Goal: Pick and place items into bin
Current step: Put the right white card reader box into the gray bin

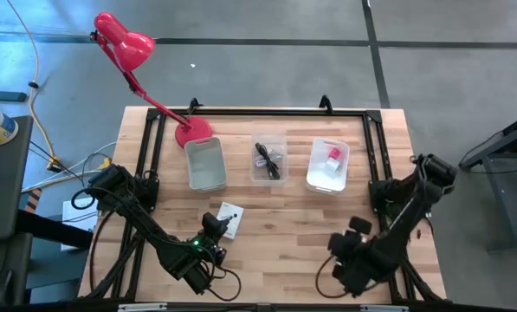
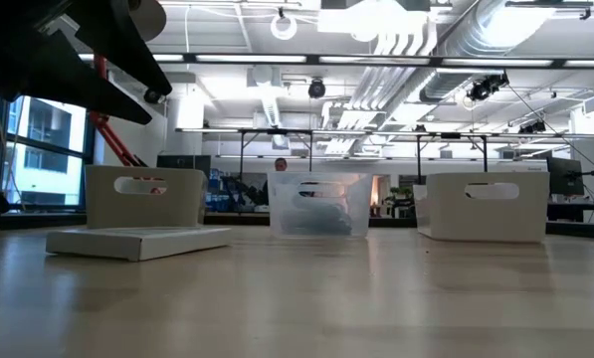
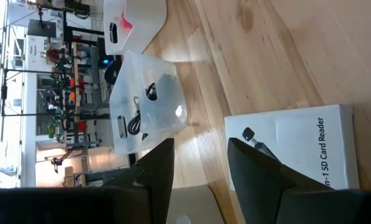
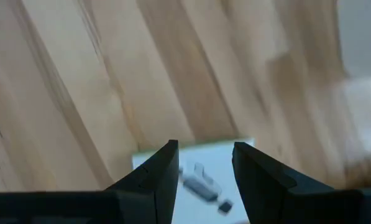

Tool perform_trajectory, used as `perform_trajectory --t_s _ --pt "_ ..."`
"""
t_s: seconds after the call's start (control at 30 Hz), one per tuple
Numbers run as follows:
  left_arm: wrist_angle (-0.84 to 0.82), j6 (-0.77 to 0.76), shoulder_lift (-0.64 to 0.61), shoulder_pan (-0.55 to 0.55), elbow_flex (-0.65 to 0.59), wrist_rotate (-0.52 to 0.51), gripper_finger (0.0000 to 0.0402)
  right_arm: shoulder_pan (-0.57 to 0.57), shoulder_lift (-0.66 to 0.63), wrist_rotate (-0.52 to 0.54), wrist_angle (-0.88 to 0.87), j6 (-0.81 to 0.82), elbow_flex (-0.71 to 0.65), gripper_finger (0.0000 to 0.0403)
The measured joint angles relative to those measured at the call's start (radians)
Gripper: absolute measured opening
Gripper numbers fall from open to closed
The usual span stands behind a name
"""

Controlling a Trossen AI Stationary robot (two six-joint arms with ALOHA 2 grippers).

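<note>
The left gripper (image 1: 213, 227) hovered with jaws released beside the white card (image 1: 229, 220) on the worktop (image 1: 284, 217), apparently not touching it. The right gripper (image 1: 356, 230) was moving near-right, jaws parted.

White SD reader box (image 1: 230, 218) flat on table, w/ print up.

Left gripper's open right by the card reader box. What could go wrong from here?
1. The card reader box lies flat on the table, so the open left gripper may scrape the wood or shove the box instead of gripping it.
2. The box sits off to one side of the finger gap, so closing now would likely miss it.
3. The right gripper, also open, is above a second white box that the high view hides under the arm.
</note>
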Motion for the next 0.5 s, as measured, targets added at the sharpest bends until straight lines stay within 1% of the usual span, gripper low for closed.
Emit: perform_trajectory --t_s 0.07,0.27,0.4,0.5 --pt "0.001 0.001 0.0 0.0 0.0 0.0 0.0138 0.026 0.025 -0.03 -0.005 0.028 0.0 0.0142" --pt "0.014 0.001 0.0 0.0 0.0 0.0 0.0138 0.079 0.077 -0.164 -0.058 0.126 -0.001 0.0142" --pt "0.018 0.001 0.0 0.0 0.0 0.0 0.0138 0.108 0.088 -0.209 -0.072 0.182 -0.003 0.0142" --pt "0.019 0.001 0.0 0.0 0.0 0.0 0.0138 0.117 0.087 -0.252 -0.065 0.237 -0.033 0.0142"
